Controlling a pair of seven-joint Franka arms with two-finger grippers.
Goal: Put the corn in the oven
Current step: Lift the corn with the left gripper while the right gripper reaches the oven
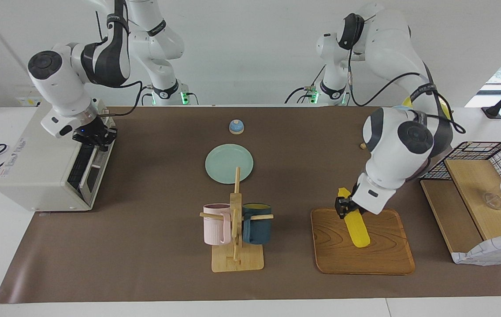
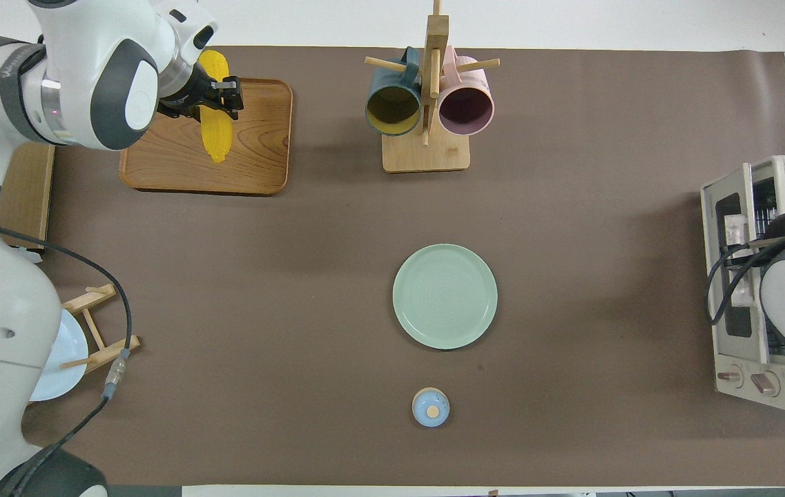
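Observation:
The yellow corn [image 1: 358, 231] hangs tilted in my left gripper [image 1: 346, 207], lifted a little above the wooden tray [image 1: 382, 255] at the left arm's end of the table. The gripper is shut on the cob's upper part; in the overhead view the corn [image 2: 216, 141] sticks out below the left gripper [image 2: 218, 100]. The off-white oven [image 1: 34, 171] stands at the right arm's end. My right gripper [image 1: 96, 135] is shut on the handle at the top of the oven door [image 1: 83, 169], which leans partly open. The oven [image 2: 779, 172] also shows in the overhead view.
A green plate [image 1: 229, 163] lies mid-table, with a small blue bell [image 1: 236, 127] nearer the robots. A wooden mug rack [image 1: 235, 259] with a pink and a dark blue mug stands farther out. A wire basket and wooden shelf [image 1: 475, 185] sit beside the tray.

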